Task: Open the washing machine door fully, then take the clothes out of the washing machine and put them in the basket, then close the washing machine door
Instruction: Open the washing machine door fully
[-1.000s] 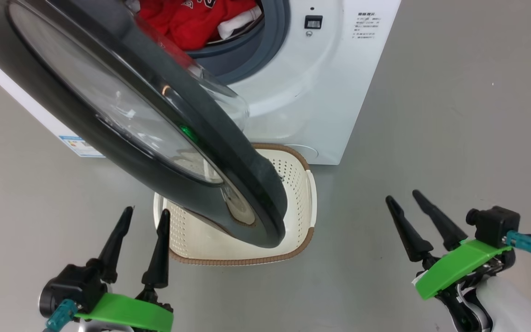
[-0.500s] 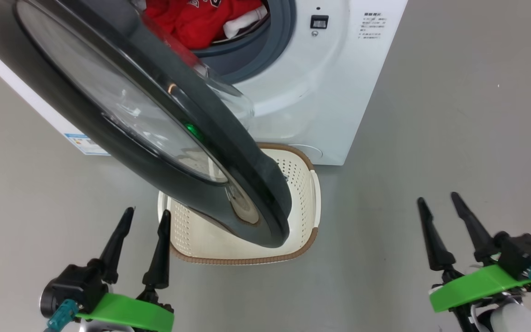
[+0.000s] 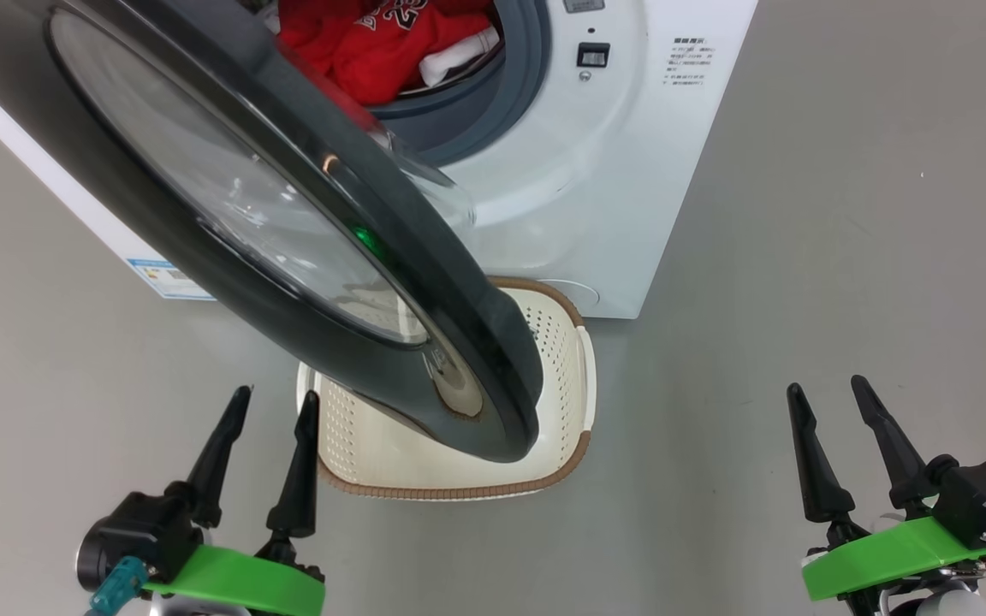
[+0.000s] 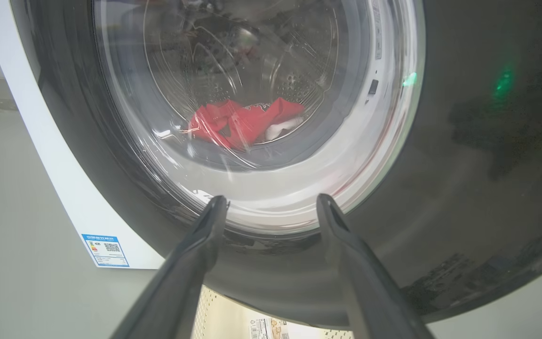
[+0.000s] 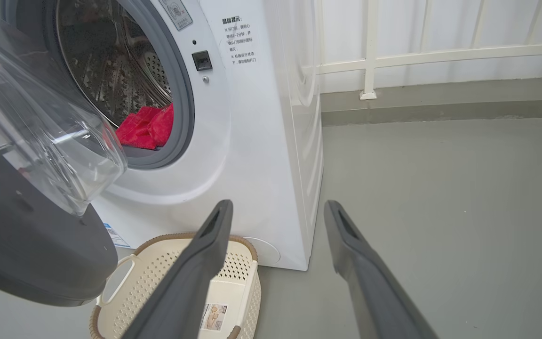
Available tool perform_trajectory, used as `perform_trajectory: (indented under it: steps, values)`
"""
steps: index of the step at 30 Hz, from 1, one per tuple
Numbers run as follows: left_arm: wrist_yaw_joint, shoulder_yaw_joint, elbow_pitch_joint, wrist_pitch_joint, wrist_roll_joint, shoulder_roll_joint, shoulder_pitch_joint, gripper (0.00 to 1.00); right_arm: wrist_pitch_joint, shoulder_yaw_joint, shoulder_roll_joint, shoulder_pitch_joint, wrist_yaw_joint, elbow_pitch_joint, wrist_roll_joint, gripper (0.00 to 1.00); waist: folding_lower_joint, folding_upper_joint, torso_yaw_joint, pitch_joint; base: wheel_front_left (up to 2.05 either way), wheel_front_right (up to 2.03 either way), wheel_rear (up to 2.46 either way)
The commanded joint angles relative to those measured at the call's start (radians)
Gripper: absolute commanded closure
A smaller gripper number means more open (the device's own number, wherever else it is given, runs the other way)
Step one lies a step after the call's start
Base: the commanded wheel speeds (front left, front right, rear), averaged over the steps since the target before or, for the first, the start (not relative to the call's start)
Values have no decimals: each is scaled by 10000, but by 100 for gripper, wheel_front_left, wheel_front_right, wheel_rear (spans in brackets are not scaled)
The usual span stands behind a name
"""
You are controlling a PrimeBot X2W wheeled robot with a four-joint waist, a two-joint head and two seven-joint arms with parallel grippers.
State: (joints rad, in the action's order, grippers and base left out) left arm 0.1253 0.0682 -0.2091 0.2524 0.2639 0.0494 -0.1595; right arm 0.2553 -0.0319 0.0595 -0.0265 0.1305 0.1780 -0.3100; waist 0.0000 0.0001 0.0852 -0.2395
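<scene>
Sideways from the washing machine [image 3: 596, 197], the right gripper [image 3: 825, 385] is being drawn away, jaws wide and empty. The washing machine door [image 3: 450, 334] is being left hanging over the basket [image 3: 561, 342] in front of the machine. Inside it, the clothes [image 3: 373, 51], seemingly soft and light, are probably best pinched at a bunched fold. The left gripper [image 3: 277, 393] is being held wide too.

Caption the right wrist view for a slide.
Open right gripper faces the washing machine: door open, red clothes in the drum, basket on the floor below.

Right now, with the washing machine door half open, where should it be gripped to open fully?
Probably the washing machine door at its free rim edge over the basket, farthest from the hinge; right hand comes from the drum side, since the bulging glass offers no hold.
</scene>
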Motion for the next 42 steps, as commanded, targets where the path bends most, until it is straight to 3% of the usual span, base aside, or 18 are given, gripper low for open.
perform_trajectory:
  steps: [1,28,29,30,31,32,37,42]
  values:
    - [54,-281,236,94,-48,131,129,0,64,206,39,-11,2,-207,-7,0,0,-1,1,4,0,0,0]
    - [54,-272,243,94,-48,105,119,0,64,684,103,-230,2,-453,-460,0,0,-1,54,-29,0,0,0]
    - [54,-271,242,94,-46,104,110,0,64,730,105,-277,2,-477,-527,19,0,-1,57,-41,0,0,0]
    - [54,-270,240,94,-45,104,99,0,64,786,109,-332,2,-517,-604,58,0,-1,60,-51,0,0,0]
    - [54,-270,236,94,-44,103,91,0,64,905,131,-395,2,-591,-703,74,0,-1,64,-57,0,0,0]
    - [54,-274,234,94,-44,103,85,0,64,1018,157,-463,2,-677,-819,100,0,-1,65,-62,0,0,0]
    - [54,-271,238,94,-57,102,63,0,64,1418,136,-1020,2,-1180,-2187,100,0,-1,80,-99,0,0,0]
    - [54,-211,232,94,-50,102,27,0,64,2358,261,-1880,2,-1529,-4524,100,0,-1,144,-145,0,0,0]
